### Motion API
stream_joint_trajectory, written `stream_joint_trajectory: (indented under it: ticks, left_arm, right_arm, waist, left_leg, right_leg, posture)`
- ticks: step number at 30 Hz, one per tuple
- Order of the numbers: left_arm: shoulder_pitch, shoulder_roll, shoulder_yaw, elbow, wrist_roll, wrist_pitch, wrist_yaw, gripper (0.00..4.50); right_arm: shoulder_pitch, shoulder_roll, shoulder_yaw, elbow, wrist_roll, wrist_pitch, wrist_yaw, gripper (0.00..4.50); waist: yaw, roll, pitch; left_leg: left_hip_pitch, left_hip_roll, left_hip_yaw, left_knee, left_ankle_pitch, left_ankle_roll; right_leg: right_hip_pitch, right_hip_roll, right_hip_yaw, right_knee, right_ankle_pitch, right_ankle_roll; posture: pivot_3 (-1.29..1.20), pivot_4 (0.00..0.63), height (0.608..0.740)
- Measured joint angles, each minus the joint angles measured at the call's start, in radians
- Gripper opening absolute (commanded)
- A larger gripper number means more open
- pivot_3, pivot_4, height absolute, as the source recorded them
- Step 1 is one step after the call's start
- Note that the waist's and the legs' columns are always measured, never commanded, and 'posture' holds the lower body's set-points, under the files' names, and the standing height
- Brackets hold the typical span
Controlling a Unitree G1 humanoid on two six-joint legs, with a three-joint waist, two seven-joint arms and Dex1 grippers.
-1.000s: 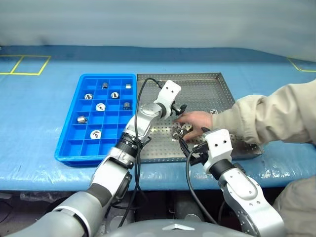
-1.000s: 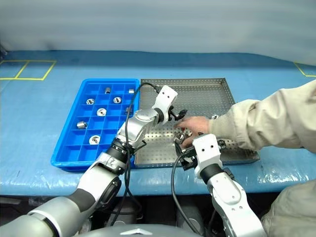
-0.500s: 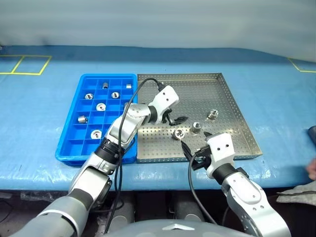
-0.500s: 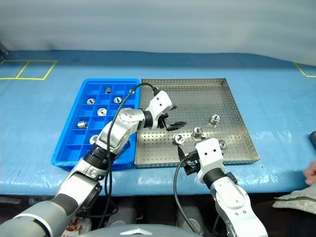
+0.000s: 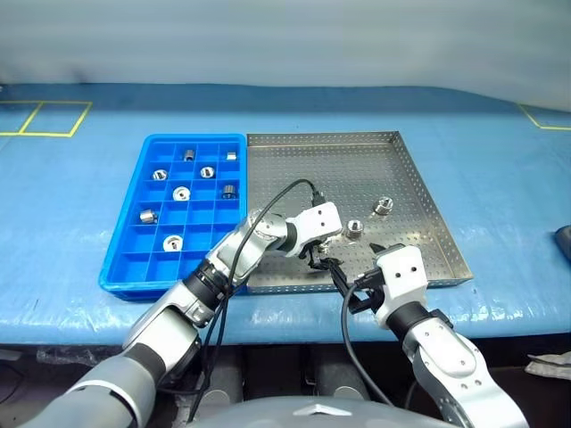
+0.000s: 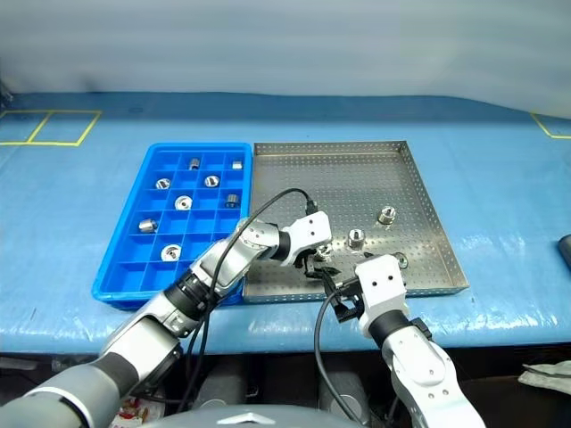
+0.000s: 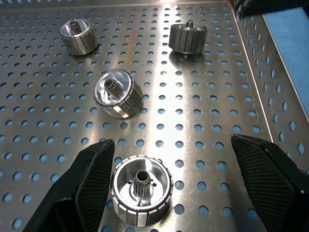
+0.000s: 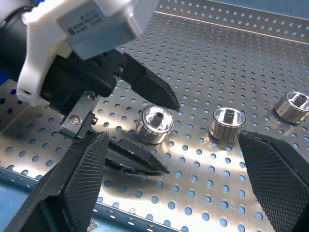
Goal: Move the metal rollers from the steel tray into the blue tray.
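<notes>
The steel tray (image 5: 410, 160) lies right of the blue tray (image 5: 125, 267) on the blue-covered table. Several metal rollers (image 5: 181, 193) sit in the blue tray's compartments. More rollers (image 5: 384, 206) lie loose on the steel tray's near half. My left gripper (image 7: 176, 193) is low over the tray's near edge, open, its fingers (image 8: 149, 92) on either side of one upright roller (image 7: 141, 189) without closing on it. Three other rollers (image 7: 117, 93) lie just beyond it. My right gripper (image 8: 174, 193) hovers open at the tray's near rim, facing the left gripper, with nothing between its fingers.
Yellow tape lines (image 5: 45, 116) mark the table cover at the far left. A dark object (image 5: 562, 241) lies at the right edge of the table. The steel tray's far half (image 5: 339, 165) holds no rollers.
A person's arm and hand that reached into the steel tray have withdrawn to the right. My left gripper has come back toward the near rim, dropped and turned, now straddling a roller. The right arm stayed.
</notes>
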Motion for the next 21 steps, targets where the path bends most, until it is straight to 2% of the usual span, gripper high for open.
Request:
stream_joint_trajectory:
  ticks: [5, 12, 13, 17, 21]
  left_arm:
    - [-0.006, -0.023, 0.002, 0.054, 0.029, -0.012, 0.026, 4.17]
    - [-0.013, -0.040, 0.026, 0.073, 0.032, -0.010, 0.044, 1.90]
    - [-0.013, -0.039, 0.030, 0.073, 0.032, -0.008, 0.043, 1.68]
    - [-0.003, -0.030, 0.041, 0.047, 0.020, 0.018, 0.030, 1.70]
    - [0.018, -0.031, 0.110, -0.035, -0.021, 0.064, 0.034, 1.70]
  right_arm:
    - [0.015, 0.003, -0.001, 0.000, -0.001, -0.001, -0.005, 4.50]
    - [0.009, 0.004, -0.001, 0.000, -0.001, -0.001, -0.014, 4.50]
    - [0.004, 0.004, -0.001, 0.000, -0.001, -0.001, -0.014, 4.50]
    - [-0.012, 0.003, 0.000, 0.000, 0.000, -0.001, -0.013, 4.50]
    - [-0.048, -0.004, 0.003, 0.003, 0.001, 0.000, 0.000, 4.50]
  waist:
    - [0.000, 0.000, 0.000]
    - [-0.002, 0.000, 0.000]
    - [-0.002, 0.000, 0.000]
    - [0.000, 0.000, 0.000]
    - [0.001, 0.000, 0.000]
  left_leg:
    - [0.000, 0.001, 0.000, 0.000, 0.000, 0.000]
    - [0.000, 0.001, 0.000, 0.000, 0.000, 0.000]
    - [0.000, 0.001, 0.000, 0.000, 0.000, 0.000]
    - [0.000, 0.000, 0.000, 0.000, 0.000, 0.000]
    - [0.000, 0.001, 0.000, 0.000, 0.000, 0.000]
  right_leg:
    - [0.000, -0.001, 0.000, 0.000, 0.000, 0.000]
    - [0.000, -0.001, 0.000, 0.000, 0.000, 0.000]
    - [0.000, -0.001, 0.000, 0.000, 0.000, 0.000]
    - [0.000, -0.001, 0.000, 0.000, 0.000, 0.000]
    - [0.000, -0.001, 0.000, 0.000, 0.000, 0.000]
  posture:
    - [-0.14, 0.150, 0.740]
    - [-0.13, 0.150, 0.740]
    - [-0.11, 0.150, 0.740]
    - [-0.10, 0.150, 0.740]
    - [-0.06, 0.150, 0.740]
